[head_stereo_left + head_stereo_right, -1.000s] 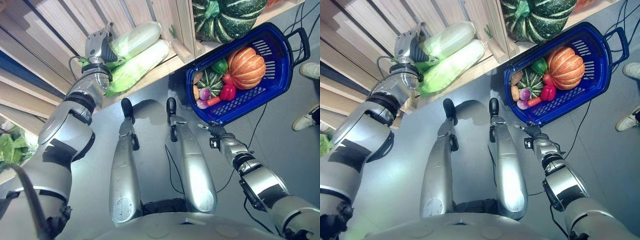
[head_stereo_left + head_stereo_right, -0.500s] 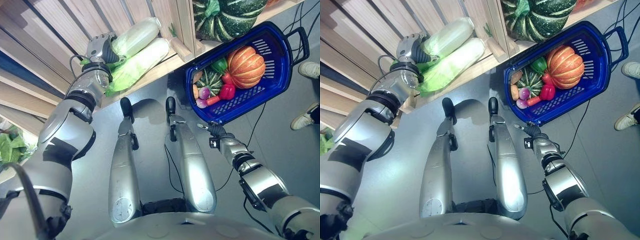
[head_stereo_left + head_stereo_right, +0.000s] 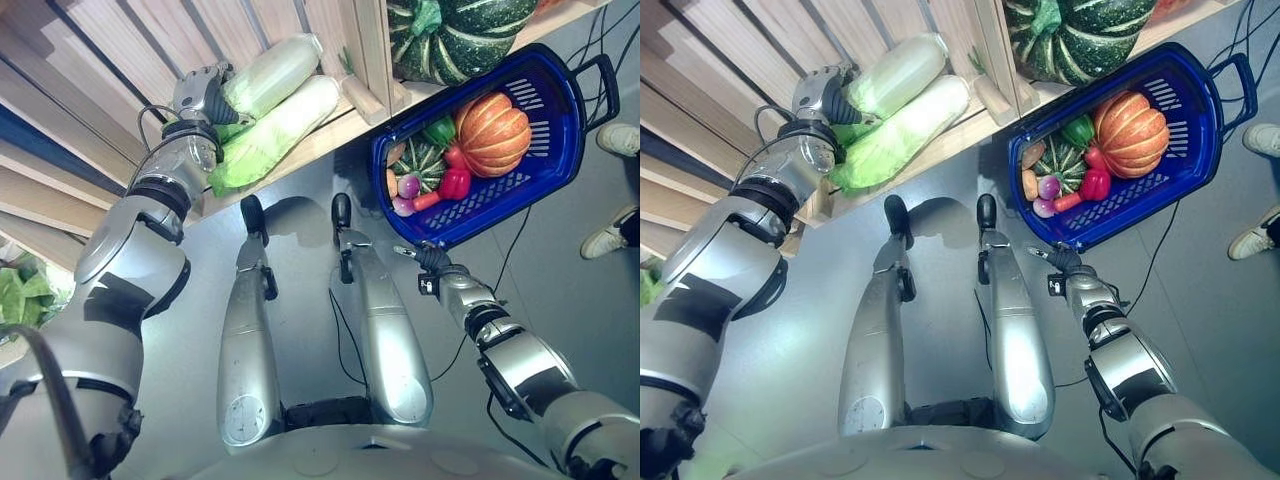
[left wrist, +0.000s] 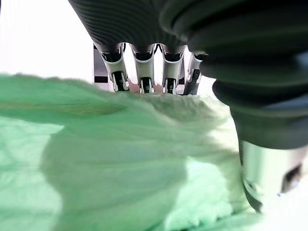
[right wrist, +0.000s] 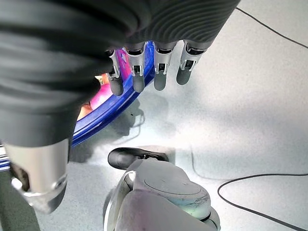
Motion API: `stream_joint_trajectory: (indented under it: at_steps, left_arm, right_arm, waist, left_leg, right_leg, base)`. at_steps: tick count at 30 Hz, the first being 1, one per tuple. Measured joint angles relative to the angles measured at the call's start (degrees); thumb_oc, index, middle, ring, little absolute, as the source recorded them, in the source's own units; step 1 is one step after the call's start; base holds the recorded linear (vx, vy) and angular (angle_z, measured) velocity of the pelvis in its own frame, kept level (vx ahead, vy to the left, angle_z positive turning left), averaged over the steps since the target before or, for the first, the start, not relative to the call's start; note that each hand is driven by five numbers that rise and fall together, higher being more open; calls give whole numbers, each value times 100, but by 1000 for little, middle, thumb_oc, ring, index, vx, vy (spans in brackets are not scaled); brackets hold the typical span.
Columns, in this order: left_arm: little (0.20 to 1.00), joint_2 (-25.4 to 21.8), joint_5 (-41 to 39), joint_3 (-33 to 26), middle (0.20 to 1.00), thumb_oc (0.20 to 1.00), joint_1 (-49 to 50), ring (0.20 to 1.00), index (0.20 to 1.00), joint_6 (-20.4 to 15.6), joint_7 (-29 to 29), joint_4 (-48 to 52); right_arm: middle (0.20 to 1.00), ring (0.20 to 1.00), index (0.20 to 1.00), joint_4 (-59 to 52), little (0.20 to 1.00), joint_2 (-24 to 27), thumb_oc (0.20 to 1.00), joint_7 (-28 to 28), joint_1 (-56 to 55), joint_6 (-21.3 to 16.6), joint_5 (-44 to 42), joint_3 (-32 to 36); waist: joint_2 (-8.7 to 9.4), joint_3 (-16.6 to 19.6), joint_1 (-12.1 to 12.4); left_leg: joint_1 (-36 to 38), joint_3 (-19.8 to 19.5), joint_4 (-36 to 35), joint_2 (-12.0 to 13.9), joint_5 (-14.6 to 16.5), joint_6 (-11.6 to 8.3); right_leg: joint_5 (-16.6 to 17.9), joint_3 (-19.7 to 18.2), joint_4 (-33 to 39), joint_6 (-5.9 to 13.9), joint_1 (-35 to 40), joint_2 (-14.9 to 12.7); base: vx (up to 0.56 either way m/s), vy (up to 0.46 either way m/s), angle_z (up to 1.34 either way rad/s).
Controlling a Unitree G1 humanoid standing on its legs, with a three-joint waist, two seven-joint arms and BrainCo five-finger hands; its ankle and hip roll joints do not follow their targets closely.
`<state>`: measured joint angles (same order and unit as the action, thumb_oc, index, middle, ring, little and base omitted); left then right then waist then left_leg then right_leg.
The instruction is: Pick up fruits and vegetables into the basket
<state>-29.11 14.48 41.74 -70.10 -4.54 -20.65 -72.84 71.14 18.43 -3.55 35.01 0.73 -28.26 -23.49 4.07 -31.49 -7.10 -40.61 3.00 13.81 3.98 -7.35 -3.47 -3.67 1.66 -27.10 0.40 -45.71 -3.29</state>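
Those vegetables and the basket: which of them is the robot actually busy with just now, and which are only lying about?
In the job:
- left hand, at the cabbages on the wooden shelf
- blue basket, already holding an orange pumpkin and smaller vegetables

Lying about:
- green striped squash on the shelf
- right hand, idle by the basket
- a person's shoes

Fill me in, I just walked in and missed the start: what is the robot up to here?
It is gathering produce into a blue basket on the floor, which already holds an orange pumpkin, a small striped green squash and some smaller vegetables. Its left hand is up at the wooden shelf, fingers reaching over the leafy end of a napa cabbage; a second cabbage lies beside it. Its right hand hangs with relaxed fingers by the basket's rim, holding nothing.
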Motion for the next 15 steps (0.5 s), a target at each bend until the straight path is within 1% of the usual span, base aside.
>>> stream_joint_trajectory:
  at_steps: [15]
  left_arm:
    - [1000,66,-317,-30,1000,1000,25,1000,1000,-65,-122,-103]
  right_arm:
    - [1000,1000,1000,4,1000,-55,1000,-4,45,31,-116,-1]
  waist:
    - [0,0,-26]
  left_leg:
    - [1,-10,6,-4,1,2]
  right_leg:
    - [2,6,5,-1,15,5]
  base:
    - [0,0,0]
